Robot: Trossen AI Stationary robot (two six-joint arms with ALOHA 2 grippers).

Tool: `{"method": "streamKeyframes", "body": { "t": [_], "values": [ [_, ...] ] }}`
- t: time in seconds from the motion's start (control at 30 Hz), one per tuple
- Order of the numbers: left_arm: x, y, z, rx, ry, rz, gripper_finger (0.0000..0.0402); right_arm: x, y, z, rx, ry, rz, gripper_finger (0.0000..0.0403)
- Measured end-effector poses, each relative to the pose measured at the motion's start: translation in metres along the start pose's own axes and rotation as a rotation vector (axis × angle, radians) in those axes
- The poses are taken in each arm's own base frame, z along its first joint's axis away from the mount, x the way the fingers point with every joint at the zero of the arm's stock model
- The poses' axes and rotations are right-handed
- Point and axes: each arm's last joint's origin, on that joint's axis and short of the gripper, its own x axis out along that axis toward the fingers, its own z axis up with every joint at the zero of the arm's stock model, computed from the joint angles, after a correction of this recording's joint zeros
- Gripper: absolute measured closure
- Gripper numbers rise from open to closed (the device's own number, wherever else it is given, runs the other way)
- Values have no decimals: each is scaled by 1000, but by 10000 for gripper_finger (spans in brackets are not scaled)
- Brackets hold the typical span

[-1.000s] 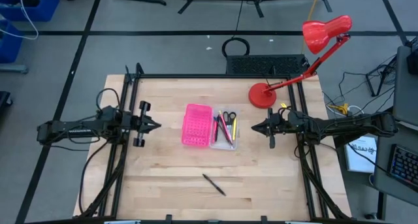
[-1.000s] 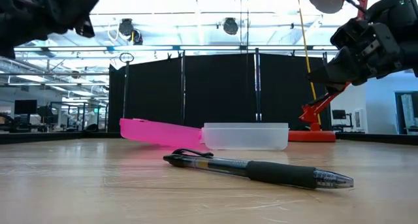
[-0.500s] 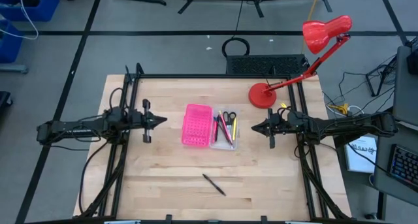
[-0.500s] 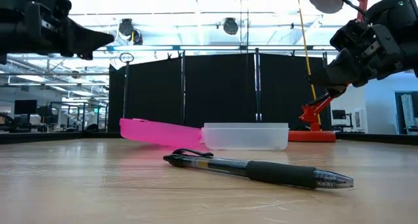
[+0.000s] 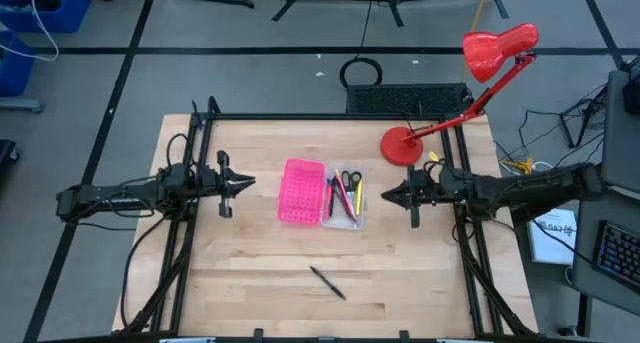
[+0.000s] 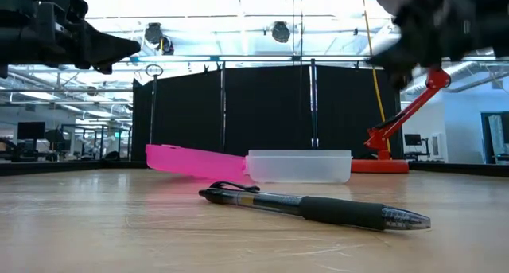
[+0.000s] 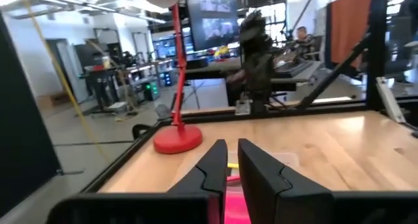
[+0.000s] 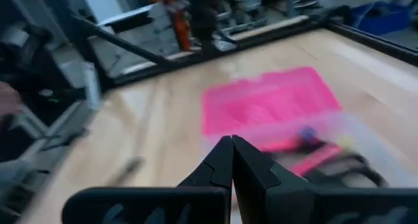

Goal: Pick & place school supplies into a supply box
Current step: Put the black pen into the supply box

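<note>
Wooden table [image 5: 250, 283] w/ black frame is sitting in a lab room; red lamp [image 5: 402, 145] is standing at the far right corner. Mid-table, the clear supply box [image 5: 346, 198] is lying just right of, and touching, a pink tray [image 5: 303, 191]. Box is holding scissors [image 5: 349, 179] at its far end plus pens/pencils [image 5: 340, 197] lying lengthwise, running far-to-near. One black pen [image 5: 327, 282] is lying loose on the table, well nearer than the box, long axis diagonal, far-left to near-right. Left claw [image 5: 248, 182] is hovering left of the pink tray, fingers slightly apart w/ a narrow gap, pinching nothing. Right claw [image 5: 386, 196] is hovering right of the box, fingers pressed together, empty.
</note>
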Motion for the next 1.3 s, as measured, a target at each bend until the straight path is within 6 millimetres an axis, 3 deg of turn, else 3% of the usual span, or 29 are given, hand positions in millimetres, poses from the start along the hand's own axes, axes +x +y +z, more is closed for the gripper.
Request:
{"method": "streamKeyframes", "body": {
  "t": [0.13, 0.27, 0.53, 0.7, 0.83, 1.03, 1.1, 1.3],
  "values": [
    [0, 0, -4, -48, 41, -3, 354, 13, 38, 29, -35, 116, -34, 403],
    [-1, -2, -14, -69, 144, -33, 354, 32, 87, 61, -79, 159, 56, 403],
    [-3, -4, -24, -78, 255, -40, 353, 95, 180, 89, -82, 316, 35, 403],
    [-3, -3, -24, -109, 253, -30, 353, 145, 212, 77, 38, 385, -39, 403],
    [-3, -4, -24, -110, 255, -30, 353, 175, 223, 60, 122, 423, -58, 403],
    [-3, -4, -24, -149, 257, -27, 353, 209, 217, 9, 297, 638, -67, 403],
    [-3, -4, -24, -149, 257, -32, 353, 216, 215, -5, 285, 667, -85, 400],
    [-3, -4, -24, -126, 256, -48, 353, 226, 207, -29, 231, 670, -193, 344]
  ]
}}
